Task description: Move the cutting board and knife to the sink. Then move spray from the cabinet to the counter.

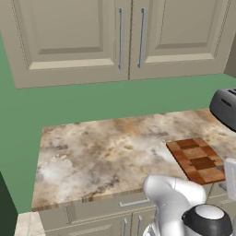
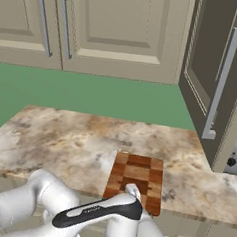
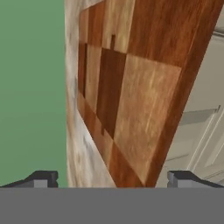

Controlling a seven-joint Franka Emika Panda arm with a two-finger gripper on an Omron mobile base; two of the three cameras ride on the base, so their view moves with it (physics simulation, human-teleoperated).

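Note:
The checkered wooden cutting board [image 1: 196, 159] lies flat on the marbled counter [image 1: 101, 156] near its front edge, right of the middle. In the right base view the cutting board [image 2: 136, 174] is partly covered by my arm, which reaches over its near edge. In the hand view the cutting board [image 3: 131, 87] looms very close and rolled sideways. My gripper [image 3: 113, 179] is open, its fingertips [image 3: 41, 178] wide apart with nothing between them. The beige cabinet [image 1: 124, 39] above has both doors shut. The knife, the sink and the spray are out of view.
A dark grey object shows at the right edge of the left base view. A tall dark panel with a long grey handle [image 2: 223, 82] bounds the counter [image 2: 63, 142] on the right. Drawer fronts [image 1: 101, 209] run under the counter edge.

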